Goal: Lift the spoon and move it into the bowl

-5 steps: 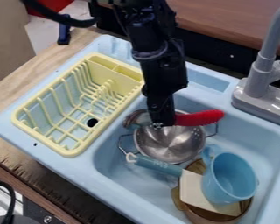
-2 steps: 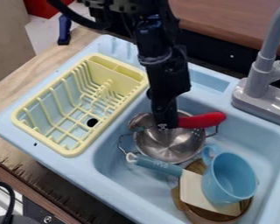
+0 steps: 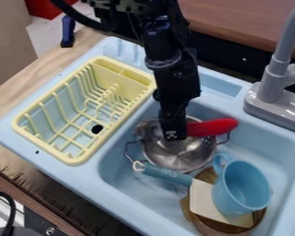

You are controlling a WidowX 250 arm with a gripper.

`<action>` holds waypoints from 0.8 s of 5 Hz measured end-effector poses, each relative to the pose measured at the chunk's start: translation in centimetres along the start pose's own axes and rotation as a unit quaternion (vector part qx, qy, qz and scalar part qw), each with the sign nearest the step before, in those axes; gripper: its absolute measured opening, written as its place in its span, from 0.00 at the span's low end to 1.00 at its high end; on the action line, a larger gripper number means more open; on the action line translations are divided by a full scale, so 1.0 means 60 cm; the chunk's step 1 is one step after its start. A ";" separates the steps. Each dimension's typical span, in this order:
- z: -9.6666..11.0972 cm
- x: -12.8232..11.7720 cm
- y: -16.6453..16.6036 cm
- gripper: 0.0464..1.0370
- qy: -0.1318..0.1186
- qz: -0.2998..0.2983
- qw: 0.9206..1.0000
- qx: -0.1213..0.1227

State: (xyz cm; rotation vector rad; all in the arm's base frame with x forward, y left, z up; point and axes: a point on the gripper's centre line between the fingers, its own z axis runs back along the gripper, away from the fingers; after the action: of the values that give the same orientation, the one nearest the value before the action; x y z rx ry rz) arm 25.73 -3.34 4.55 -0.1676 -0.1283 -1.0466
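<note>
So the gripper (image 3: 173, 134) hangs right over the metal bowl (image 3: 196, 152) and it's blocking the exact bit I'd want to see, the middle of the spoon (image 3: 213, 127). The red handle sticks out on the right of the picture and the metal head pokes out on the left, kinda blending in with the shiny bowl. Honestly can't tell how far open the claw is, or whether it's got hold of the spoon. Also can't tell if the spoon touches the bowl or sits a bit above it; it lies across the bowl's far part, with the head out around the left rim and the handle end past the right side. The arm gets cut off up top, the faucet (image 3: 272, 76) runs off the upper right, and the sink (image 3: 63, 179) is cropped at the bottom and right. The brown pot (image 3: 221, 227) is mostly hidden under the cream slab of a teal-handled tool (image 3: 165, 174) and the blue mug (image 3: 242, 184), and the pot is clipped at the bottom too. As for room, the teal handle passes close by the bowl's near edge and the mug is just off to its lower right. Bare basin floor shows left of the teal handle, and the yellow rack (image 3: 75, 160) sits up beside the basin.
</note>
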 end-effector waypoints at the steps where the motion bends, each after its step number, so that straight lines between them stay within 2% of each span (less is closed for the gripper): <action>1: 0.001 -0.005 0.001 0.78 0.007 0.009 1.000 0.001; 2: 0.014 -0.009 0.002 0.97 0.023 0.002 0.999 0.025; 3: 0.021 -0.019 -0.007 0.96 0.047 0.001 0.999 0.009; 4: 0.038 -0.023 -0.008 0.96 0.053 0.003 0.998 0.020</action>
State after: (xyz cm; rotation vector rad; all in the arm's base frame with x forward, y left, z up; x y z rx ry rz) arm 24.57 -1.95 6.57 -0.0760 -0.0519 -1.0445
